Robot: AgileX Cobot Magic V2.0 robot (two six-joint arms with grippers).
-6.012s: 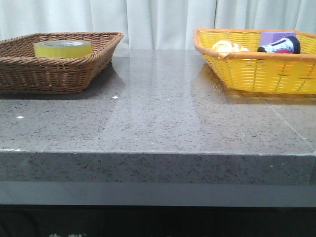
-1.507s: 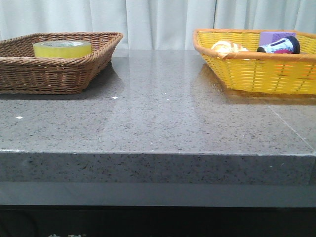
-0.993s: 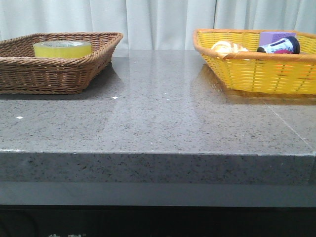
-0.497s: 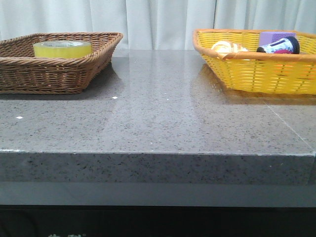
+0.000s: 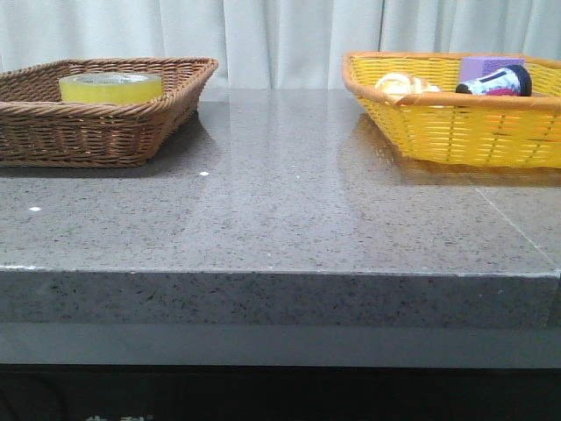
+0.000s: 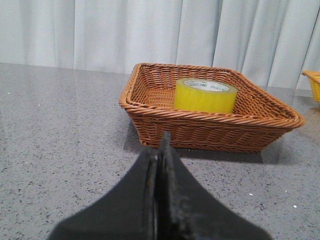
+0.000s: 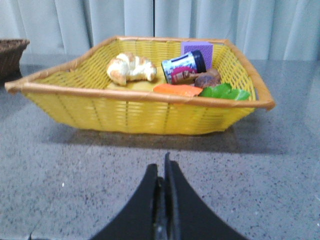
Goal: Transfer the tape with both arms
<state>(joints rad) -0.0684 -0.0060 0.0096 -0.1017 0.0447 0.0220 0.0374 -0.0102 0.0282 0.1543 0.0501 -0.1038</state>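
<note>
The tape (image 5: 111,87), a wide yellow roll with a white core and green lettering, lies flat in the brown wicker basket (image 5: 131,132) at the back left. It also shows in the left wrist view (image 6: 205,95), inside the same basket (image 6: 210,131). My left gripper (image 6: 159,150) is shut and empty, low over the table, short of the basket. My right gripper (image 7: 164,172) is shut and empty, short of the yellow basket (image 7: 135,116). Neither gripper shows in the front view.
The yellow basket (image 5: 465,132) at the back right holds a black-capped bottle (image 5: 496,82), a purple block (image 5: 489,66), a bread piece (image 5: 405,85), and in the right wrist view an orange piece (image 7: 177,90) and green leaves (image 7: 225,93). Grey stone table (image 5: 280,210); white curtain behind.
</note>
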